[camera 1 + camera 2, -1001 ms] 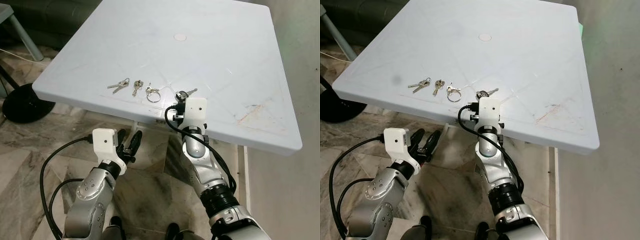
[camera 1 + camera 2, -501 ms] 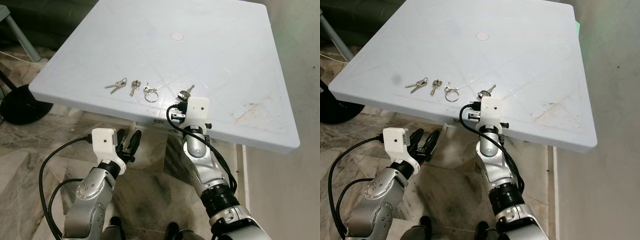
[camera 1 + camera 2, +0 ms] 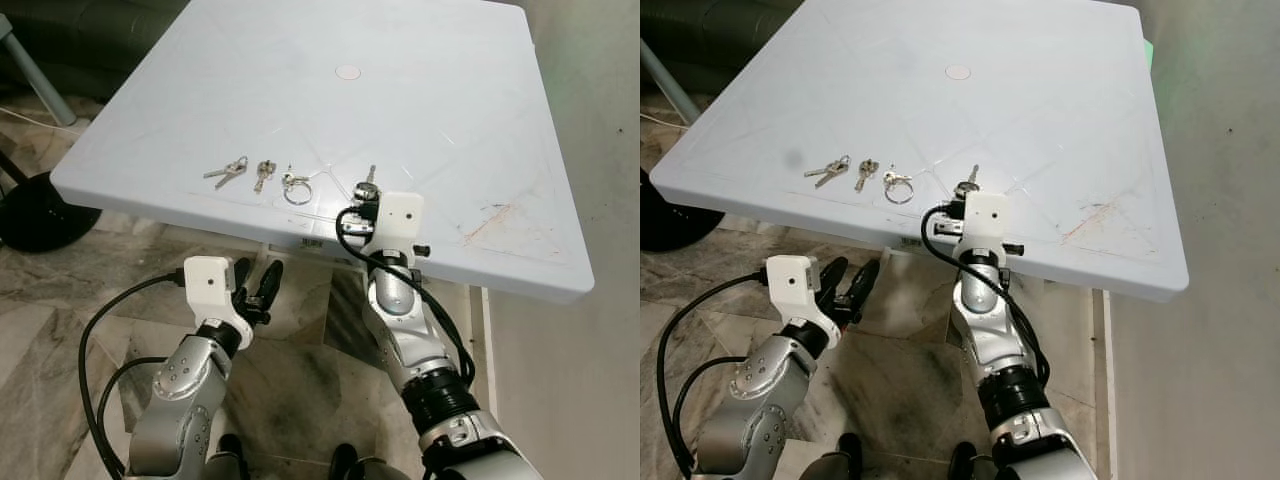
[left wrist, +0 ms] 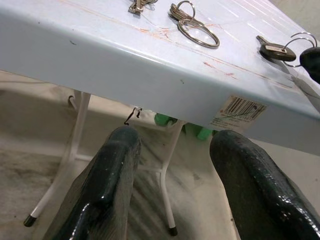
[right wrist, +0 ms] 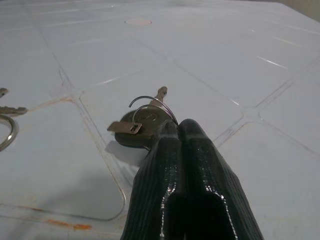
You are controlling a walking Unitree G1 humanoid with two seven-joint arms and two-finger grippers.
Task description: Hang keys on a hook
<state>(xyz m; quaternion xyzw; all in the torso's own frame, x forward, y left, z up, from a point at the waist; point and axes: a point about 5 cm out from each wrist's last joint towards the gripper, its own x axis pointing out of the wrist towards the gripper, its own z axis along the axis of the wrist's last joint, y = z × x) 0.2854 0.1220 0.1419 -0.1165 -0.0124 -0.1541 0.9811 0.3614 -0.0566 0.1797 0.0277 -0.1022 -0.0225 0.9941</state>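
left eye view: the right gripper (image 3: pixel 366 188) sits over the white table (image 3: pixel 450 110) near its front edge, at a key (image 3: pixel 370 176). right wrist view: its fingers (image 5: pixel 172 150) are pressed together on the key's ring (image 5: pixel 150 104) — light, stiff, slippery metal, best pinched at the ring. left wrist view: the left gripper (image 4: pixel 172 165) gapes wide, empty, below the table edge.

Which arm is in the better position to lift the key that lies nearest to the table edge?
The right one. Its pincer is shut at the key on the table. The left pincer hangs open below the table edge, away from the keys.
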